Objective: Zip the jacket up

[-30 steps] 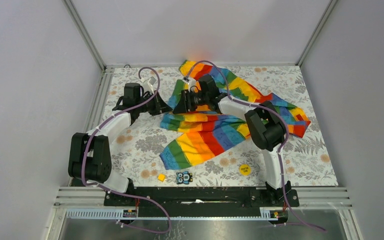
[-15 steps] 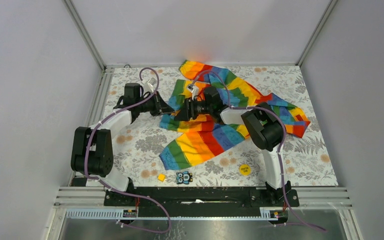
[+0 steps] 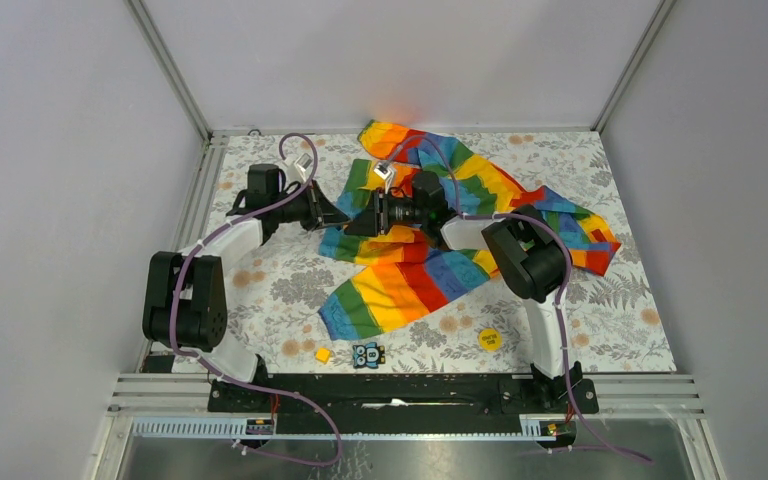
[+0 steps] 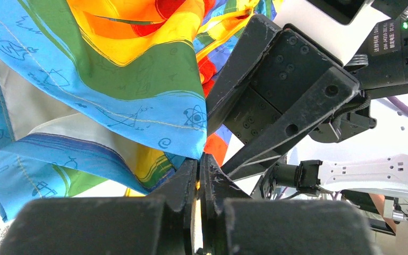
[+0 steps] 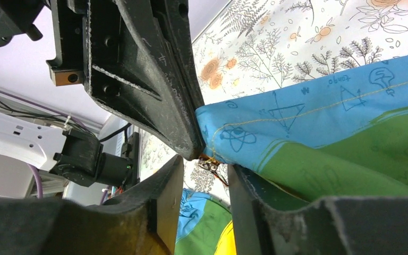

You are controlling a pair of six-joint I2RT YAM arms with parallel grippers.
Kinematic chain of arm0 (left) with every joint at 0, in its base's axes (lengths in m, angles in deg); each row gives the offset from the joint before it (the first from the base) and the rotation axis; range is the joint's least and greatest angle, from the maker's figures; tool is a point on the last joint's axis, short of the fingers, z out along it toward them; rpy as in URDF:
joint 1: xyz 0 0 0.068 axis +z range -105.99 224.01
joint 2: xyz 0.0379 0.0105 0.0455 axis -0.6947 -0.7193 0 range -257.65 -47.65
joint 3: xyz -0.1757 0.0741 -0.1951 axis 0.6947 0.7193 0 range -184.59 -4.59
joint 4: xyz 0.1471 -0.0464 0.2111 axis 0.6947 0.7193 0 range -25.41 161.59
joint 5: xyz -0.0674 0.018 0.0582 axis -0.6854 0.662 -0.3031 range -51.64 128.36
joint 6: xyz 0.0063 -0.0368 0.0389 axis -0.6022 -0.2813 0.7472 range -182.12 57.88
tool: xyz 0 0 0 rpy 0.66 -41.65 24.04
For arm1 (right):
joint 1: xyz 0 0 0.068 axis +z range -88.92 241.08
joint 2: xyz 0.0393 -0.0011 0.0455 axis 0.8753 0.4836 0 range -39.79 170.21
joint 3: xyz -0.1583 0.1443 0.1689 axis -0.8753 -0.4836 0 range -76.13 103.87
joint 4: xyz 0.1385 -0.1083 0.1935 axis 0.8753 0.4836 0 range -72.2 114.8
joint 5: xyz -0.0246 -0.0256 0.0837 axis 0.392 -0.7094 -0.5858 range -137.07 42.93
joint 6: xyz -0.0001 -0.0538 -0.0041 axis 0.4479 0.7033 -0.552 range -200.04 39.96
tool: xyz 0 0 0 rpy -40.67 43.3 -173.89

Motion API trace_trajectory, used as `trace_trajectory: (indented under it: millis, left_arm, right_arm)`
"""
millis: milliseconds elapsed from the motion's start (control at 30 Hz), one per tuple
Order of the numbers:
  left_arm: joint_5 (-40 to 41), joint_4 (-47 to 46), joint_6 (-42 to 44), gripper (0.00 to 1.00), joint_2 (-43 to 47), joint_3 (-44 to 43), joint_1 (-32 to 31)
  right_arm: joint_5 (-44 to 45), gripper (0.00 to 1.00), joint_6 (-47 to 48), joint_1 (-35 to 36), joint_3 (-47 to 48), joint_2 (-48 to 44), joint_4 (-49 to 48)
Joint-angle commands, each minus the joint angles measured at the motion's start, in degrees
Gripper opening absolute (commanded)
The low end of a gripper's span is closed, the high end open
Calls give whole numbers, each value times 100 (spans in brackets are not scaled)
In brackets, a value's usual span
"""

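The rainbow-striped jacket (image 3: 430,275) lies crumpled across the middle and right of the table. My left gripper (image 3: 338,213) is shut on the jacket's blue bottom corner at its left edge. The left wrist view shows the blue and green fabric (image 4: 138,69) pinched at the tips of the left gripper (image 4: 198,162). My right gripper (image 3: 358,225) faces it, tip to tip. In the right wrist view it (image 5: 204,167) is open, its fingers either side of a small orange zipper end (image 5: 211,162) below the blue corner (image 5: 255,125).
A yellow round disc (image 3: 489,338), a small yellow cube (image 3: 323,354) and a small owl-print card (image 3: 368,354) lie near the front edge. The floral table cover (image 3: 260,290) is bare at the left. Metal rails and walls enclose the table.
My left gripper has stayed at the jacket's left edge. My right gripper has stayed tip to tip with it, and its wrist has turned a little.
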Motion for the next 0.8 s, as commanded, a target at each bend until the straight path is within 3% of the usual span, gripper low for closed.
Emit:
trace_trajectory:
  millis: [0,200,267,367,467,567,700,767]
  left_arm:
    - [-179,-142,28,0,-21,-227,22]
    - [-186,-161,12,0,-8,-216,39]
    - [-189,-166,1,0,-1,-215,39]
    - [-141,-164,39,0,29,-199,40]
    - [158,61,209,0,125,-217,39]
    - [864,475,563,0,376,-242,52]
    - [970,293,577,0,565,-101,111]
    - [752,123,442,0,475,-67,110]
  right_arm:
    - [-239,41,-224,34,3,-204,-627]
    - [-104,38,-187,36,-189,-235,-542]
    - [-21,27,-171,37,-88,-199,-348]
    - [295,1,-186,34,120,-182,75]
    - [1079,0,-198,20,386,-274,1457]
    - [1782,0,-436,-86,933,-265,4145]
    - [2409,0,-27,-168,729,-623,5118]
    - [2265,0,221,-161,885,-539,5226]
